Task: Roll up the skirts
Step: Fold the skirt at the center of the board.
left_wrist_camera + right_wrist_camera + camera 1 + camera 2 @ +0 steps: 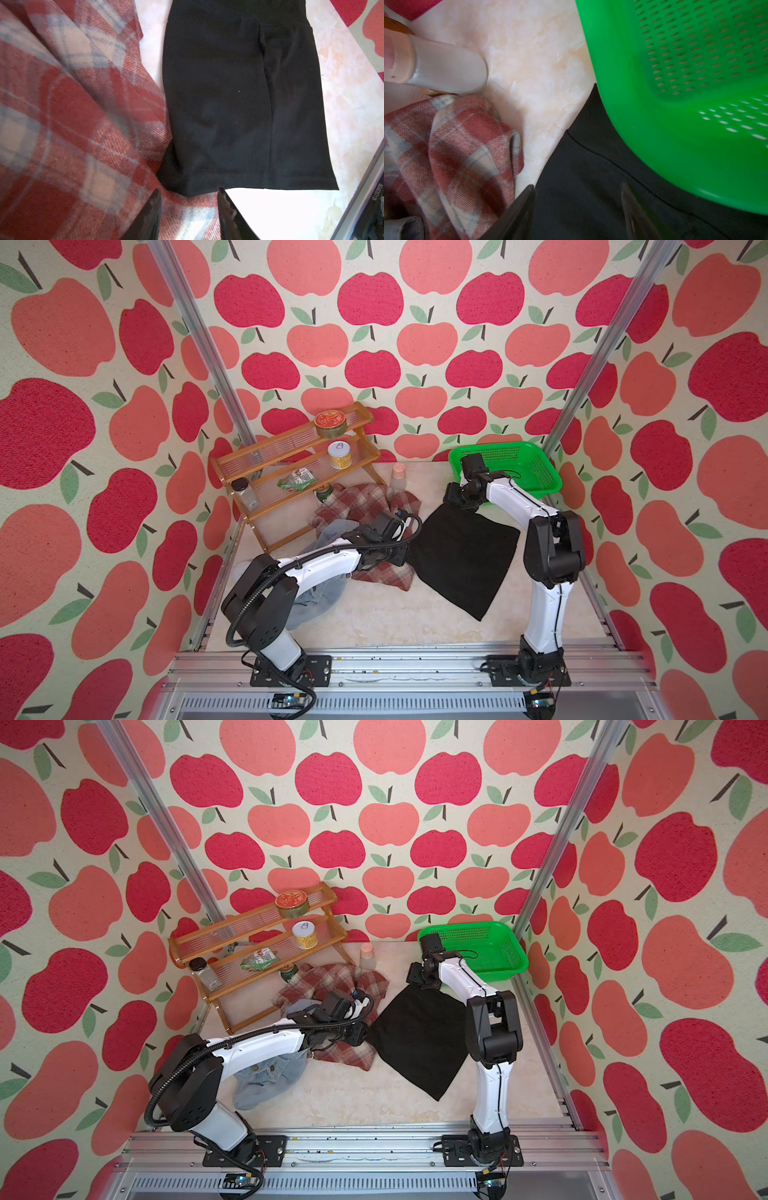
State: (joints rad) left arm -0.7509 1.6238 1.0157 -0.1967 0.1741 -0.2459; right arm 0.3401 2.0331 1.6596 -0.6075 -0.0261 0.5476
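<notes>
The black skirt [461, 560] [419, 1040] lies flat on the table right of centre. The plaid skirt [365, 502] [332, 977] is crumpled to its left, and the black skirt's near-left corner overlaps it. The denim skirt [316, 601] [266, 1077] lies bunched under my left arm. My left gripper [397, 558] [189, 190] hovers open over the plaid skirt [62, 124] at the hem corner of the black skirt [239, 93]. My right gripper [457, 497] [577, 185] stands open over the far corner of the black skirt [591, 197], with nothing pinched.
A green mesh basket [536, 472] [675, 124] sits at the back right, its edge over the black skirt's far corner. A wooden rack [266, 512] with cans and a jar stands at the back left. A pink-capped bottle [398, 475] stands behind the plaid skirt.
</notes>
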